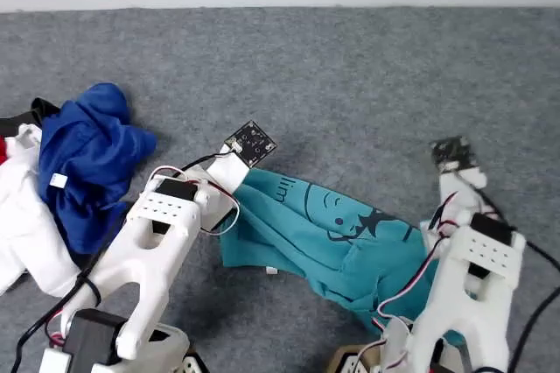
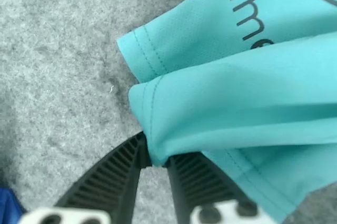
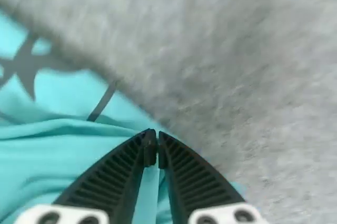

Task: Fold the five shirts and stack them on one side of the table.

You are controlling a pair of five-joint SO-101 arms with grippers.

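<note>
Where the left gripper (image 2: 155,155) meets the cloth, its two black ribbed fingers (image 2: 124,174) are clenched to a narrow slit on a stitched hem fold of the teal shirt (image 2: 237,103). The cloth is gripped right at the fingertips and hangs away from them in two layered folds. Dark lettering shows on the far layer. Just beside the fingers, on the side away from the shirt, lies the bare grey table (image 2: 58,77).

The right gripper (image 3: 151,148) has its tips pressed together at the shirt's opposite edge, holding nothing. Creases in the teal cloth gather toward the tips, and a dark star print lies a little beyond them. Grey table runs past the shirt's edge on the far side.

Seen from the high view, the teal shirt is stretched and rumpled between the two white arms, with nothing lying between the grippers but the shirt itself. Close beside the left gripper, on its outer side, a crumpled blue shirt (image 1: 83,158) is heaped against a white shirt (image 1: 26,224) at the table's edge. A bit of black garment (image 1: 44,110) shows behind them.
</note>
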